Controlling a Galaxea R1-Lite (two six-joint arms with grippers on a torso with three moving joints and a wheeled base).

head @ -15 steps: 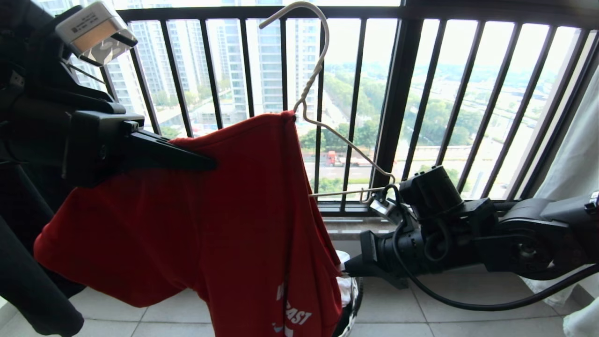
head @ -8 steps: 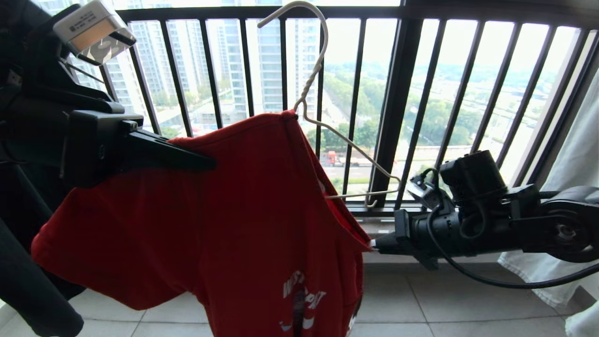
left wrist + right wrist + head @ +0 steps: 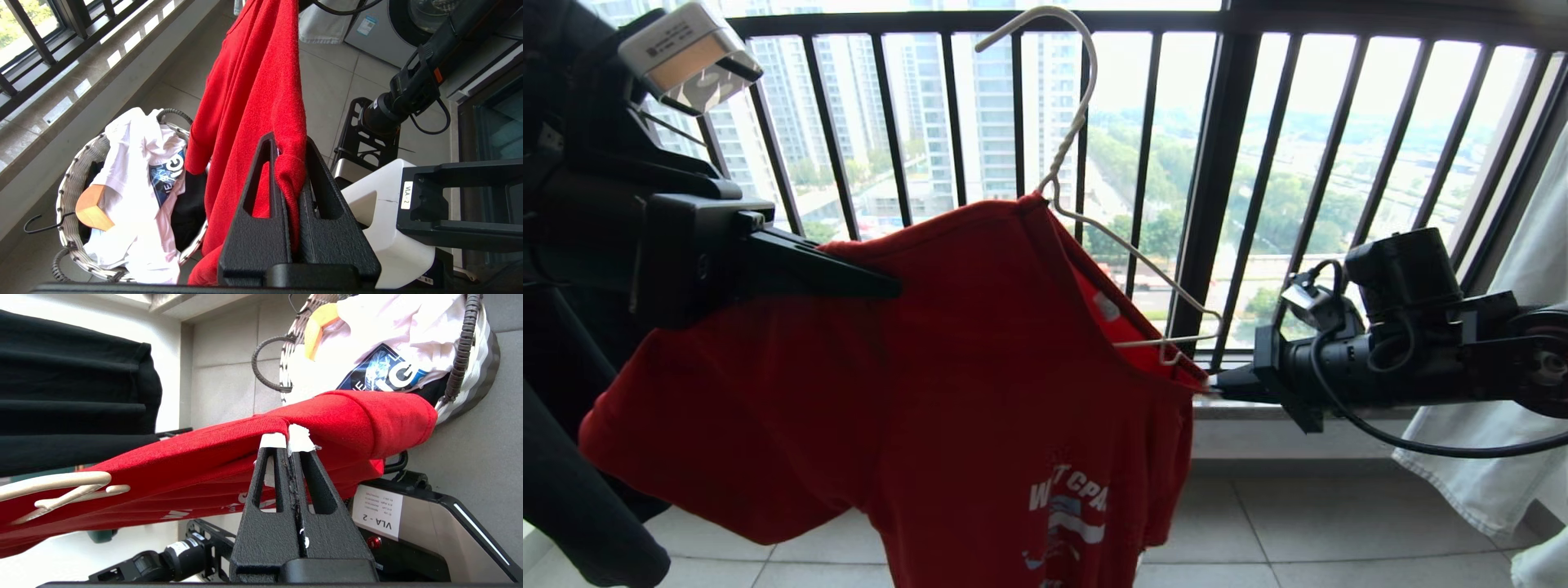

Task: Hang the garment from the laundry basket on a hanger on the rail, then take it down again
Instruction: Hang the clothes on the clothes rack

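I have the red T-shirt half-threaded on the wire hanger, left gripper and right gripper both clamped on it; hanging and removal remain.

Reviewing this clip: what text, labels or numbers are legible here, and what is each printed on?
"VLA - 2": white label on the robot's base, also seen in the left wrist view.
White lettering on the red short-sleeved T-shirt: partly hidden by folds, unreadable.
Blue print on the white T-shirt: fragment only.
Sticker on the left wrist camera: too small.
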